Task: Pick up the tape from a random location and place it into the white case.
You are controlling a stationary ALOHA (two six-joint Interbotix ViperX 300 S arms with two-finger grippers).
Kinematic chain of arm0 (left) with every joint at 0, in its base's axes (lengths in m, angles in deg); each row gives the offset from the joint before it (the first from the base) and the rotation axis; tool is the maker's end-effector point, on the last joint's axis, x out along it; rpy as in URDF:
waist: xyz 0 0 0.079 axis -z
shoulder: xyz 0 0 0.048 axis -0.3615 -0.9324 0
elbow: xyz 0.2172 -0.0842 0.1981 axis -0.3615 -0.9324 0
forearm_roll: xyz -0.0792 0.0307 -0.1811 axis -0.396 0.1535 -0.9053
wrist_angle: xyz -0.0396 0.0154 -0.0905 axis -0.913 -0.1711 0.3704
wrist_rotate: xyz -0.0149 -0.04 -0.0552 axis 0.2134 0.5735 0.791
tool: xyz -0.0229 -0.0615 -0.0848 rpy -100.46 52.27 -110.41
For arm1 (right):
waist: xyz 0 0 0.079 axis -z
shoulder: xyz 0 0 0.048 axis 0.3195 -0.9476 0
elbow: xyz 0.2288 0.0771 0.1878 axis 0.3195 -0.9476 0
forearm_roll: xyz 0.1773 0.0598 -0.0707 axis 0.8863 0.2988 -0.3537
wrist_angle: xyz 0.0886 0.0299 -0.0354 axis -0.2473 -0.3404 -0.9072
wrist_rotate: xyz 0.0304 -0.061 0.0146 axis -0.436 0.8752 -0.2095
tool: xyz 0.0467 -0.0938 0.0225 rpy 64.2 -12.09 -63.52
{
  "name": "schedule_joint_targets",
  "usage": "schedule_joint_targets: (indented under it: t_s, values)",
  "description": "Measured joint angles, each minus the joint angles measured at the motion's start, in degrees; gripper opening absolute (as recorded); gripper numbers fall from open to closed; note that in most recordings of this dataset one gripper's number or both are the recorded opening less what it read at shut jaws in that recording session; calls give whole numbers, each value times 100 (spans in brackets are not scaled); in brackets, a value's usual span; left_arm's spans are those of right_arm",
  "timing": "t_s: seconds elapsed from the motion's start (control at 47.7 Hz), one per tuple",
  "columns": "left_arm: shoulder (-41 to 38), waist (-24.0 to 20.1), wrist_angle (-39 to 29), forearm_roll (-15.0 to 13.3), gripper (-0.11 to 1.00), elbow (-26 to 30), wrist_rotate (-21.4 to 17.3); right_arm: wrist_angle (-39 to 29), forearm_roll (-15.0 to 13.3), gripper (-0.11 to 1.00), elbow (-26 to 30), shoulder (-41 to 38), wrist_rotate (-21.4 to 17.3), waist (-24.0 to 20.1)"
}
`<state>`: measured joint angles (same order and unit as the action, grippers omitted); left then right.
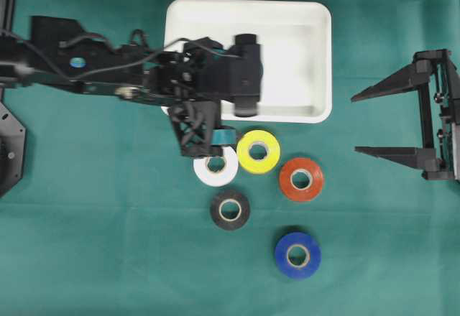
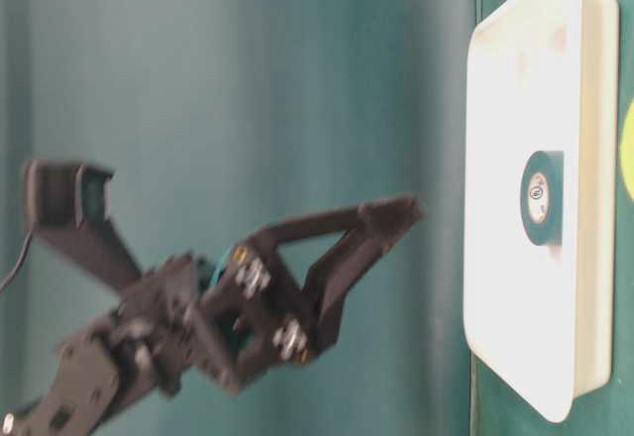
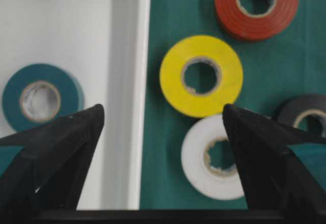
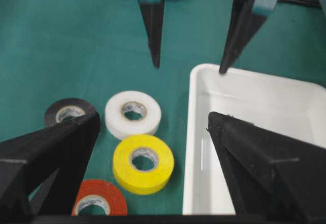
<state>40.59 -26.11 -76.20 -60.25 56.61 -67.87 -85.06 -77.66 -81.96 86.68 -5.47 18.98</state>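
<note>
Inside the white case (image 3: 127, 81) lies a green tape (image 3: 41, 98); my left gripper (image 3: 163, 117) hangs spread wide and empty over its rim, my right gripper (image 1: 374, 123) likewise agape.

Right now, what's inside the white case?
One teal tape roll lies flat on the floor of the white case. In the overhead view the left arm covers that part of the case, so nothing more can be confirmed under it.

Overhead straight down, table-level view low and sideways, wrist cameras close, both seeing the white case (image 3: 127, 81) rim
</note>
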Motion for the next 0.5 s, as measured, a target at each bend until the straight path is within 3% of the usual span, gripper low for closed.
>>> schedule_joint_targets:
  t_s: [0.503]
  values:
    - [2479, 0, 1362, 0, 94, -2294, 0, -35, 0, 91, 0, 0, -9, 0]
